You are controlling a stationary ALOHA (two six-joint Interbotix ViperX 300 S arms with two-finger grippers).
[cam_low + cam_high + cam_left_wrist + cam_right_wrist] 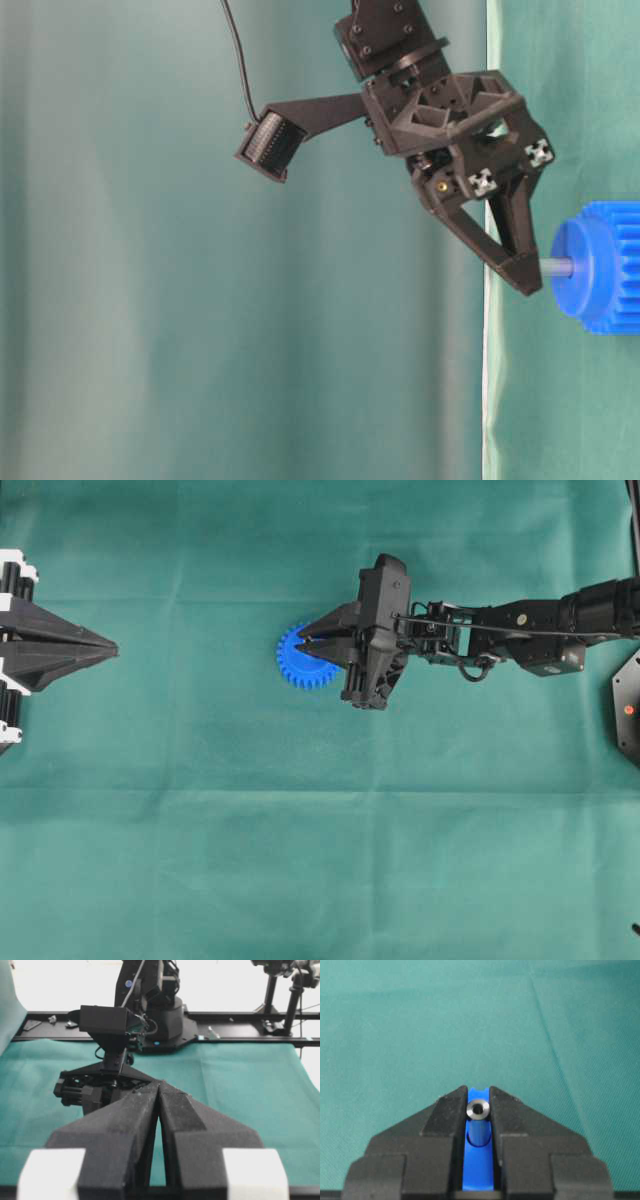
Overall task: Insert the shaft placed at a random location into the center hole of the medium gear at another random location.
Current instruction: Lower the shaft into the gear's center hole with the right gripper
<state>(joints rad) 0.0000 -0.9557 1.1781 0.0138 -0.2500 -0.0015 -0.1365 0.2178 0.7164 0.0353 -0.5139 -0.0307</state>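
Nearest to the right wrist camera are the two black plastic fingers of the right gripper [478, 1110], and its jaws pinch the shaft [478, 1120], a short silvery-grey metal pin whose round end with a dark dimple faces the lens. Directly behind the pin, in the gap between the fingers, shows the bright blue plastic of the medium gear [477, 1170].

In the table-level view, which appears turned on its side, the same gripper [520, 270] holds the pin [556, 268] at its tips, and the far end of the pin meets the middle of the raised hub of the toothed blue gear [600, 265], where the center hole lies. How deep it sits inside I cannot tell.

From overhead, the gear [303, 660] lies flat on the table [300, 860], a little above the middle, partly covered by the black right gripper [305, 640], whose arm reaches in from the right edge.

The left gripper [110, 652] rests well apart at the left edge, its black jaws pressed together into one point; the left wrist view shows only a thin slit between them [159, 1090].

The table is covered by a green cloth with faint straight fold lines. Beyond its far edge stand black metal rails, the base of the arm and a pale bright wall.
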